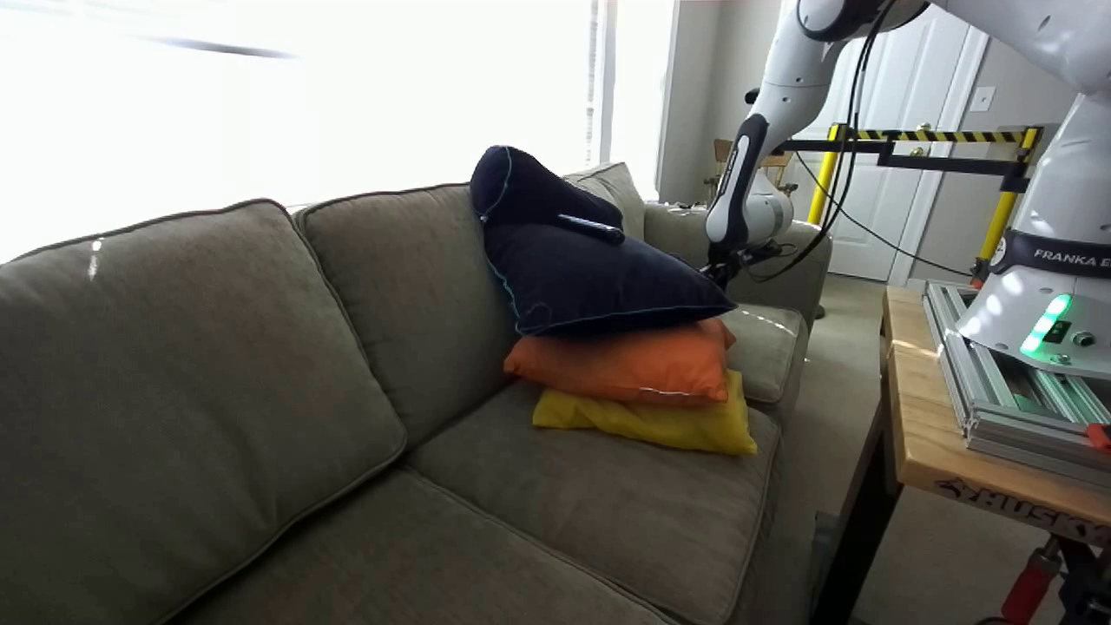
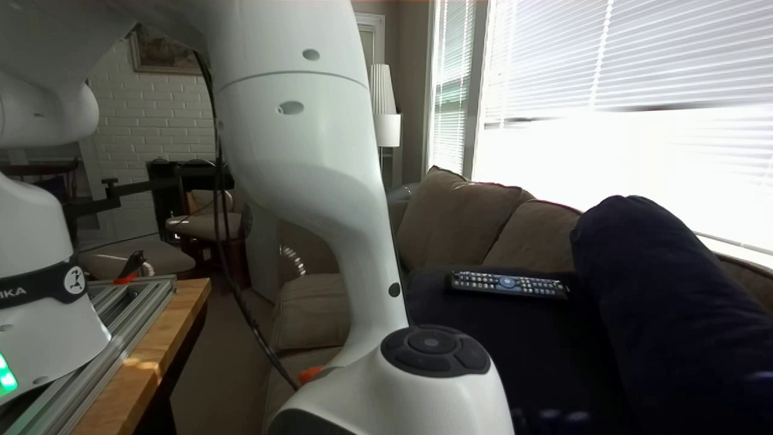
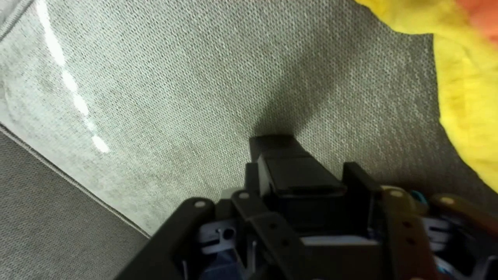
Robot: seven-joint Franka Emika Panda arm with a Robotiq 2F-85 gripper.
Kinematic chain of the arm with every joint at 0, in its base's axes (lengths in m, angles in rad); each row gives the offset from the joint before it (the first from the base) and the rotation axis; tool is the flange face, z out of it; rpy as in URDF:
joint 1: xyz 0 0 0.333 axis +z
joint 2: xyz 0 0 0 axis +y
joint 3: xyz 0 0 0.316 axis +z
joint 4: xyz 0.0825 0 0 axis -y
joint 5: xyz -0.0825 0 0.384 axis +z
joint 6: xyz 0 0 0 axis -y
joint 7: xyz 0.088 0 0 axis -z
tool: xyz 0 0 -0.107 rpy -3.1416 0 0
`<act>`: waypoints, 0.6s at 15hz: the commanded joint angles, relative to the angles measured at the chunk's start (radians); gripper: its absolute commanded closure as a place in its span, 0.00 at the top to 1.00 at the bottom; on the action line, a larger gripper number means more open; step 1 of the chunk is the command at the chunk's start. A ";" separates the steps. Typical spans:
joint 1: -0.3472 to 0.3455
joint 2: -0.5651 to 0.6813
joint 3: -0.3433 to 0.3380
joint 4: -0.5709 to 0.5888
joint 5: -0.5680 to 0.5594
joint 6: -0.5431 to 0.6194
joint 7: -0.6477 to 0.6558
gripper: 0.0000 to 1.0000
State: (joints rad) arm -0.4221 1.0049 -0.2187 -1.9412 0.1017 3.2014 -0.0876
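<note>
A: What does the sofa bear, left to right?

B: In an exterior view, clocked from its middle, the taupe sofa (image 1: 217, 365) spreads from eight o'clock. Next comes a navy pillow (image 1: 599, 278) with light-blue piping, towards two o'clock, a remote control (image 1: 592, 228) lying on it. Under the navy one sits an orange pillow (image 1: 634, 365) at four o'clock, with a yellow pillow (image 1: 664, 417) undermost, nearer five.

A: And the tool?

B: The gripper (image 3: 302, 173) shows in the wrist view at five o'clock. Its fingers (image 3: 352, 177) stand partway apart, clamped on a black block-like object (image 3: 291, 167), too dark to name more closely.

A: Where is that object?

B: Over the sofa's seat, its far end towards eleven o'clock; whether it touches the fabric cannot be told. The yellow pillow lies apart, at two o'clock from the gripper.

A: And farthest right?

B: In an exterior view, the wooden workbench (image 1: 922, 408) carries the arm's base (image 1: 1015, 299) at three o'clock.
</note>
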 commanded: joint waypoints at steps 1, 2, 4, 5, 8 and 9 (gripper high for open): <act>-0.039 -0.094 0.033 -0.110 -0.061 0.058 -0.025 0.32; -0.045 -0.105 0.039 -0.124 -0.070 0.072 -0.026 0.32; -0.055 -0.129 0.047 -0.150 -0.087 0.081 -0.028 0.32; -0.055 -0.138 0.046 -0.161 -0.094 0.086 -0.026 0.32; -0.055 -0.148 0.042 -0.175 -0.110 0.080 -0.025 0.32; -0.051 -0.148 0.036 -0.176 -0.110 0.075 -0.023 0.32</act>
State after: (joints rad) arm -0.4528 0.8946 -0.1910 -2.0702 0.0299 3.2648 -0.0936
